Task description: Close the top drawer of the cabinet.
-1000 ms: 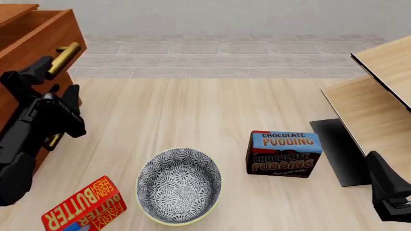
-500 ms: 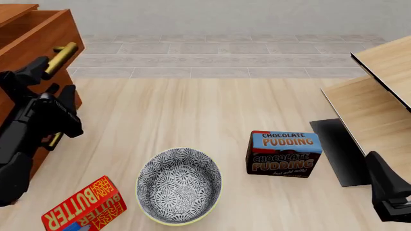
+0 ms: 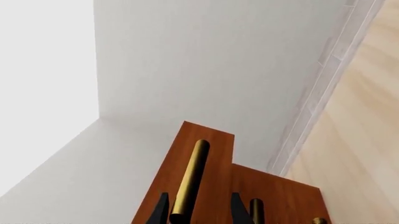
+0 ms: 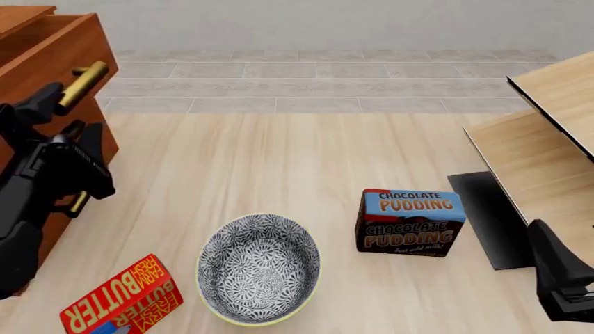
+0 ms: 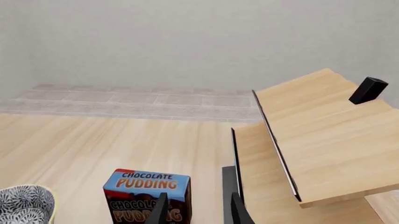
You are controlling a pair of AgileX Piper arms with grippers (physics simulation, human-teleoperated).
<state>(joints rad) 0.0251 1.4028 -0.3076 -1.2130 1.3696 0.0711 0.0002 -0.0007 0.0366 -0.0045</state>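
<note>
The left gripper [image 3: 197, 211] has its fingers [image 3: 160, 212] set narrowly either side of the brass bar handle [image 3: 189, 179] of the top drawer [image 3: 209, 175]; whether the pads actually touch the bar I cannot tell. In the front view that gripper [image 4: 54, 122] sits at the far left of the table [image 4: 307, 160], pressed up to the cabinet [image 4: 37, 90], with the handle [image 4: 81, 82] jutting out just above it. The top drawer [image 4: 60, 49] stands out from the cabinet front, its open top showing at the far-left corner. A second brass handle [image 4: 78, 202] on a lower drawer peeks out beneath the black arm.

The right gripper [image 5: 197, 210] hangs low at the near right with its fingers [image 5: 238, 212] a modest gap apart and holding nothing. Just past them stands the chocolate pudding box [image 5: 148, 196], upright on the table, and beside it on the right the pale light-wood furniture [image 5: 318, 140] with a small black block [image 5: 367, 90] on its top.

Near the middle, the patterned bowl [image 4: 259, 268] sits left of the pudding box [image 4: 410, 223], and the red butter box [image 4: 122, 299] lies tilted at the near left, just beside the bowl.
</note>
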